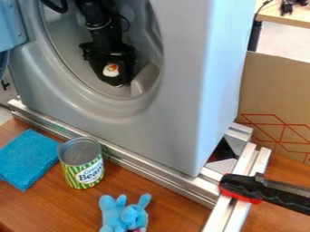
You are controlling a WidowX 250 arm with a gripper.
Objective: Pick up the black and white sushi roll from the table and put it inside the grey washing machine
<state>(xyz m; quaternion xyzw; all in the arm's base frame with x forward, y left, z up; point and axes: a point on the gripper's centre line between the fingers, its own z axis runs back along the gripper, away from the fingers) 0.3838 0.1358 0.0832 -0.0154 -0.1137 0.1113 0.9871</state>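
Observation:
The black gripper (115, 74) hangs inside the round opening of a grey washing-machine front (181, 99), close to the opening's lower edge. A small white thing with orange and green marks (111, 70) shows within the gripper's dark outline; whether it is held cannot be made out. Outside, on the wooden table (169, 199), a green and yellow striped can (84, 170) stands upright. A folded blue cloth (27, 158) lies to its left. To the can's lower right is a blue plush toy (124, 215) with long ears.
Metal rails (145, 167) run along the machine's base and towards the front right. A black and red clamp (260, 190) sits across the right rail. The machine's blue door (9, 25) stands swung out at upper left. A cardboard panel (272, 90) is behind on the right.

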